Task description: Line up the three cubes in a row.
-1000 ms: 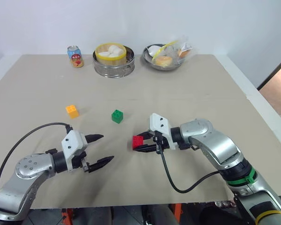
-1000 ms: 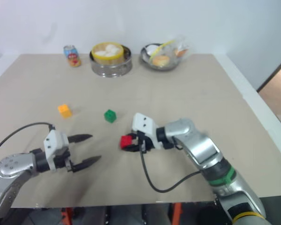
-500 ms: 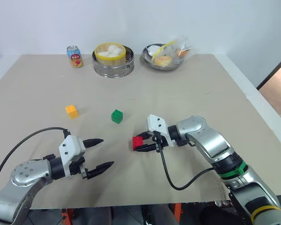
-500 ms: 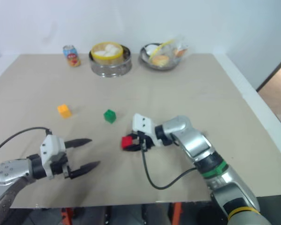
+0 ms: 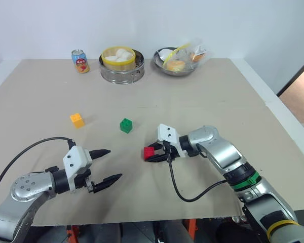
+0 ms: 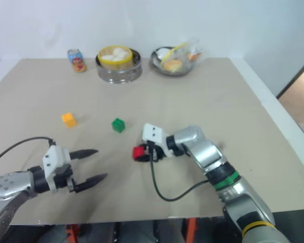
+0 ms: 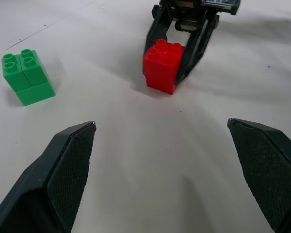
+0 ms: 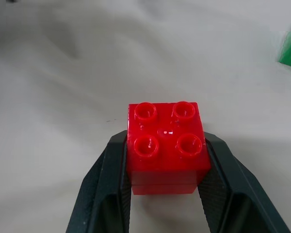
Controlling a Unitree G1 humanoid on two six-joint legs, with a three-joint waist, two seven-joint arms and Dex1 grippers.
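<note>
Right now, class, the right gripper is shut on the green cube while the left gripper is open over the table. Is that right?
Not quite. The right gripper is shut on the red cube, as the right wrist view shows; the green cube sits free on the table. The left gripper is indeed open.

A beige table [image 5: 202, 96] stands before a pale wall. Along its far edge, from left to right: an upright drink can [image 5: 81, 61] with a red label, a round metal steamer [image 5: 122, 66] with a yellow rim holding white buns, and a metal bowl [image 5: 180, 62] of plastic-wrapped food. The steamer and bowl are near each other.
</note>
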